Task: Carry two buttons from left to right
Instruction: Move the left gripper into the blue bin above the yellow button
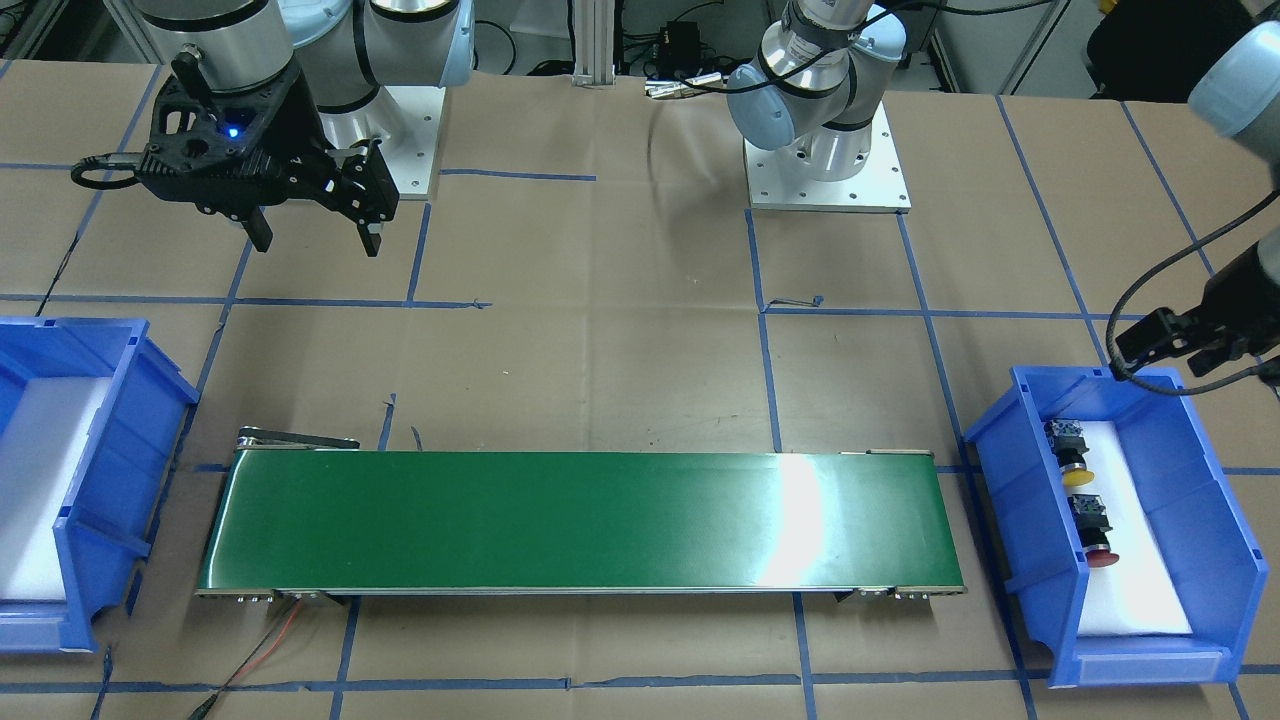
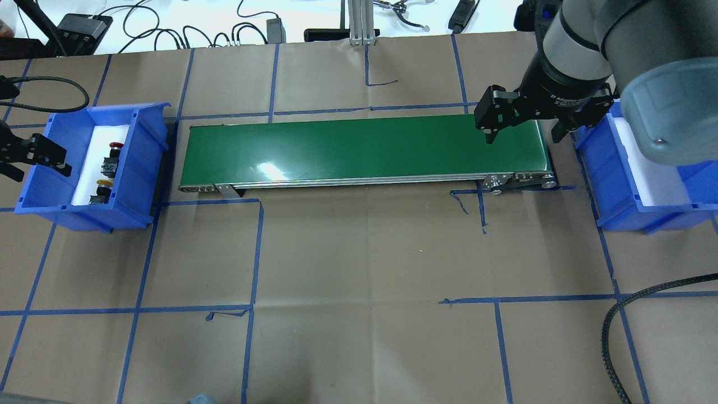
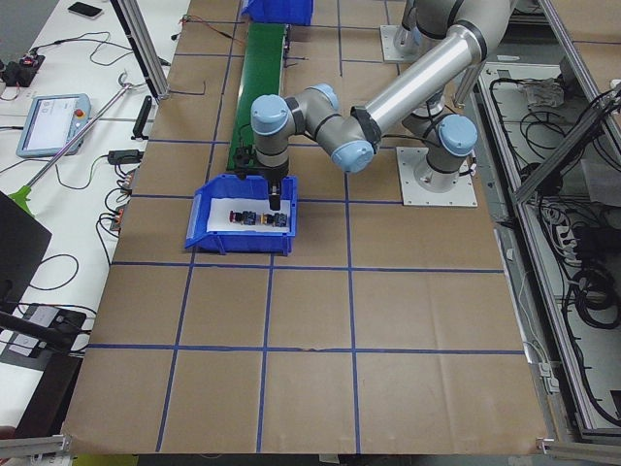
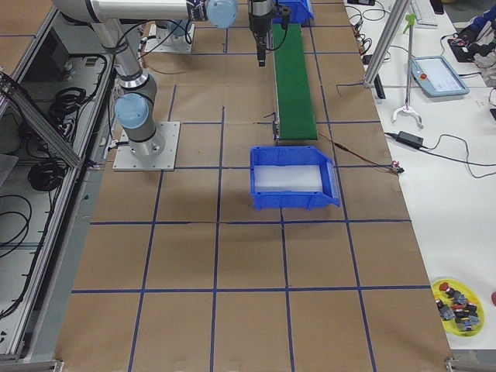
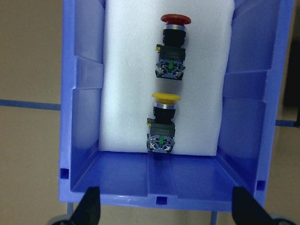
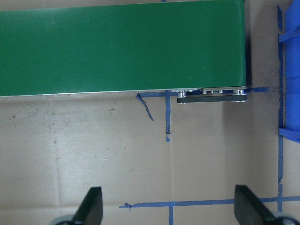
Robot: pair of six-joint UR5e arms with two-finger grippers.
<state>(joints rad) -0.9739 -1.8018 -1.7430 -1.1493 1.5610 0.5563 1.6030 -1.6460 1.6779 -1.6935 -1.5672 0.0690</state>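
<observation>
Two buttons lie on white foam in the left blue bin [image 5: 82, 117]. The red-capped button [image 5: 173, 44] is farther along the foam, and the yellow-capped button [image 5: 162, 123] is nearer the bin's end wall. In the front view they are the yellow button [image 1: 1072, 458] and the red button [image 1: 1094, 538]. My left gripper [image 5: 168, 211] hovers open above that end wall, holding nothing. My right gripper [image 2: 524, 134] hangs open and empty over the table by the right end of the green conveyor belt [image 2: 364, 148], beside the right blue bin [image 2: 594, 163].
The conveyor [image 1: 580, 520] runs between the two bins. The right bin [image 1: 130, 450] holds only white foam. Blue tape lines cross the brown table paper. Cables [image 2: 617, 325] trail at the table's far edge and by my right arm.
</observation>
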